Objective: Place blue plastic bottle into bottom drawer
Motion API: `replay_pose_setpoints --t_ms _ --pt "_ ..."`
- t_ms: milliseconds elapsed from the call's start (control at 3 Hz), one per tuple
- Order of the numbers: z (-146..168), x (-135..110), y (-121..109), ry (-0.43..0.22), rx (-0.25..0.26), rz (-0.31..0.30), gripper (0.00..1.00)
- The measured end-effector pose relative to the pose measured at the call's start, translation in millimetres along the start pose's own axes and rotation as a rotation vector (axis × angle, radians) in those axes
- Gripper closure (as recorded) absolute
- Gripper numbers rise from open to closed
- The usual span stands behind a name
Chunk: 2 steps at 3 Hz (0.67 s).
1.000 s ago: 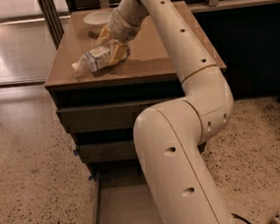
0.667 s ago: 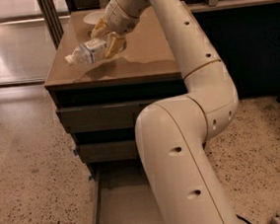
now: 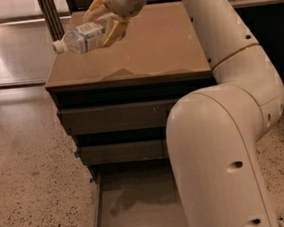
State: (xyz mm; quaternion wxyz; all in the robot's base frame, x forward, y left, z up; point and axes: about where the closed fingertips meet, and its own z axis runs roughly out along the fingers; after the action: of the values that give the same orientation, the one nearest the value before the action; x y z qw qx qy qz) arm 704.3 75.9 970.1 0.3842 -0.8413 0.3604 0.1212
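My pincer [image 3: 106, 21] grips the blue plastic bottle [image 3: 81, 37] by its base, tilted above the desk's [image 3: 146, 50] far-left corner, and I judge it could slip out, or strike my arm [image 3: 220, 143], on the way to the open bottom drawer [image 3: 138, 208].

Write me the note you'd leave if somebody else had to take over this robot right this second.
Gripper: shut on the blue plastic bottle, held in the air near the back left corner of the cabinet top.
Bottle: lying sideways in the grip, white cap pointing left.
Bottom drawer: pulled open, floor showing; the arm hides its right side.
Done: bottle grasped and off the top; drawer open.
Left: bring the bottle forward and down into the drawer, then release.
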Motion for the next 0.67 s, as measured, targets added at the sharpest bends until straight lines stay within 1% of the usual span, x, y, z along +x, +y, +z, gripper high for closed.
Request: replay_pose_setpoints --t_ms 333,667 --pt "-14 -23 30 -0.056 -0.019 -0.01 1.0" --pt "-12 -30 76 -0.108 -0.072 0.011 1.0"
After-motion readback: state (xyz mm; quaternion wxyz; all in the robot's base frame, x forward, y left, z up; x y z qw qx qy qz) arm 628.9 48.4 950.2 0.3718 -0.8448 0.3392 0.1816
